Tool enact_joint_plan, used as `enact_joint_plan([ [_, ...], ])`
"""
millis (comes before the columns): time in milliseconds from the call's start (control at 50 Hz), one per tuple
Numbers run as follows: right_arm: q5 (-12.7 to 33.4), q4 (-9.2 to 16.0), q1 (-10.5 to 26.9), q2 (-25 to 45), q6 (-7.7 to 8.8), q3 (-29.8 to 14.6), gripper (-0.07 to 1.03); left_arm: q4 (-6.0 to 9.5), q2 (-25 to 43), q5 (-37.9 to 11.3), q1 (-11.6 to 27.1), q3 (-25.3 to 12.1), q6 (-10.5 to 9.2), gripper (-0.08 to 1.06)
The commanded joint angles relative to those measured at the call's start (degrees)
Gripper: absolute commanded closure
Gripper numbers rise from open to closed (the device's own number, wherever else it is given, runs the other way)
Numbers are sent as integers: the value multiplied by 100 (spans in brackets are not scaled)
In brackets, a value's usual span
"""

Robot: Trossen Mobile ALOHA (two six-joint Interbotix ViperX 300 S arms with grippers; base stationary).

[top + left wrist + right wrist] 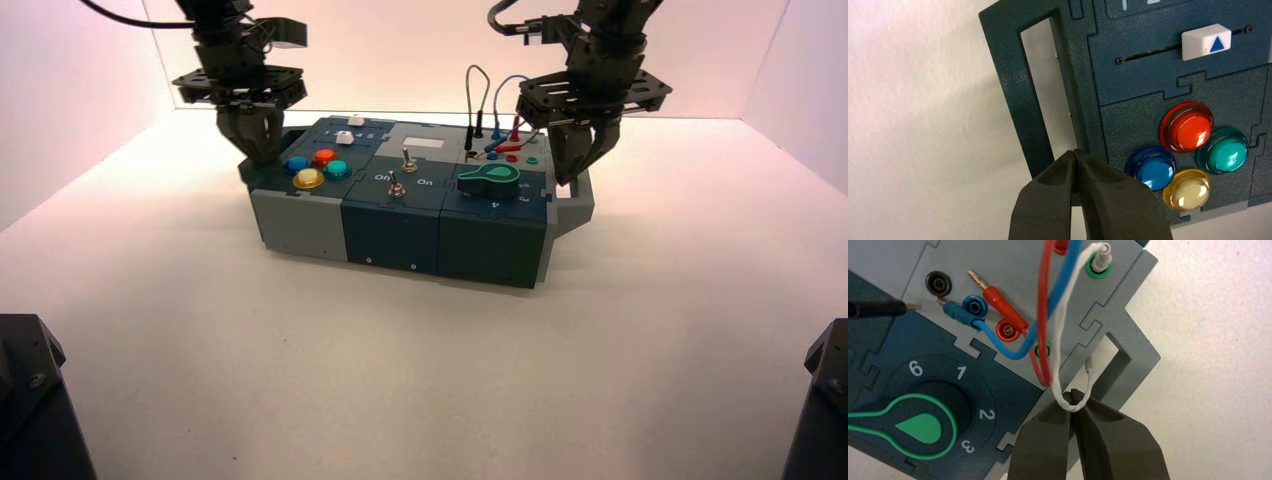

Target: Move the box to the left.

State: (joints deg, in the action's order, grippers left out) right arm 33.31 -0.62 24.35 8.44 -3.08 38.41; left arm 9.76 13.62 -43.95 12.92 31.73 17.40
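Box point(400, 205) on white tabletop point(400, 380), roughly mid-scene, set slightly askew. Left gripper point(256, 135) down at left end handle point(1035, 95); fingertips pressed together in wrist view, tips at inner edge of handle opening. No clear clamp on handle bar; hard to tell whether anything held. Right gripper point(577, 150) down at right end handle point(1128, 357); fingertips likewise closed together, loop of white wire point(1068, 335) caught or lying across tips — could not tell which. Red wire point(1044, 315) and blue wire point(1013, 347) looped just beside. Green knob point(918, 427) near, untouched. Four round buttons point(1188, 155) and white slider point(1206, 41) beside left gripper, untouched.

Progress, judged: both arms placed at the ends, so approach done. Shift to the left apparently not made yet; box central, ample table free to its left. Remaining: firm contact at the ends, then push or carry leftward. Risk noted: white wire snagging on right fingertips during the move.
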Motion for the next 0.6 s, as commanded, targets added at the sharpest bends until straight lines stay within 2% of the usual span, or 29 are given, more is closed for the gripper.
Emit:
enact_joint_plan([
  [20,-97,35,246,167,26,-158,99,-26,-281,0,-193,255,-44,101],
  [240,-53,62,457,290,35,-396,99,-35,-606,132,-510,492,-35,101],
  [600,-53,290,853,580,35,-861,99,-114,-633,255,-1037,396,105,101],
])
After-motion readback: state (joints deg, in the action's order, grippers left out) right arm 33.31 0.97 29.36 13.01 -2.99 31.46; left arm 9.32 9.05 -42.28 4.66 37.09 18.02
